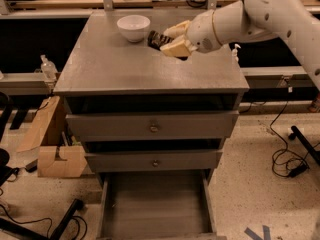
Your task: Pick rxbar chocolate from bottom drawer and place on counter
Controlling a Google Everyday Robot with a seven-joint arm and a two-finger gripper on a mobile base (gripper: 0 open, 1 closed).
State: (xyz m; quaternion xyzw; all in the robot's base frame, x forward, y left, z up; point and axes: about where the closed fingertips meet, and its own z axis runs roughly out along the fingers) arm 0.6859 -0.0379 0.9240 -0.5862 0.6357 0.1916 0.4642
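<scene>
Rxbar chocolate [155, 38] looks light, thin, bendy, wrapper slippery. We pinch its end in gripper [169, 40], above counter [125, 69], beside white bowl [133, 27].

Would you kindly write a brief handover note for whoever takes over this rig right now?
Gripper: shut on the rxbar chocolate, held over the back part of the counter, just right of the white bowl.
Bottom drawer: pulled out, open.
Done: the bar is out of the drawer and up at the counter.
Left: set the bar down on a bare patch of the counter, release it, and pull the arm away. I cannot tell whether the bar already touches the surface.
</scene>
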